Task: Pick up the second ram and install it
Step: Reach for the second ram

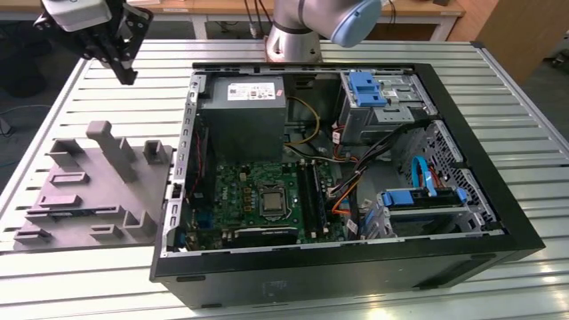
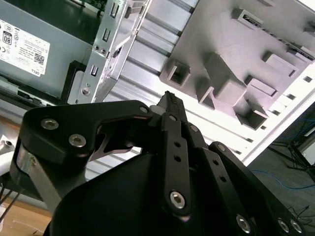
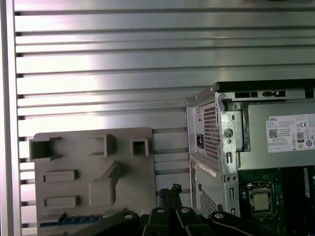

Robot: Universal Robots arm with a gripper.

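Note:
The second ram (image 3: 74, 219) is a thin blue-green stick lying in a slot of the grey holder block (image 3: 123, 191), along the holder's edge. In the exterior view the ram (image 1: 71, 212) lies near the holder's (image 1: 98, 177) front. My gripper (image 1: 130, 77) hangs high above the table at the exterior view's far left, behind the holder and well apart from the ram. Its black fingers (image 2: 170, 101) meet at the tips with nothing between them, and the gripper (image 3: 170, 191) points down between the holder and the computer case (image 1: 356, 263). The motherboard's long black slots (image 1: 310, 193) lie inside the case.
The open black computer case lies flat on the slatted metal table (image 1: 534, 120), with a grey power supply (image 1: 242, 113), loose cables and blue drive bays (image 1: 422, 197) inside. The arm's base (image 1: 294, 33) stands behind the case. The case's metal wall (image 3: 211, 137) rises right beside the holder.

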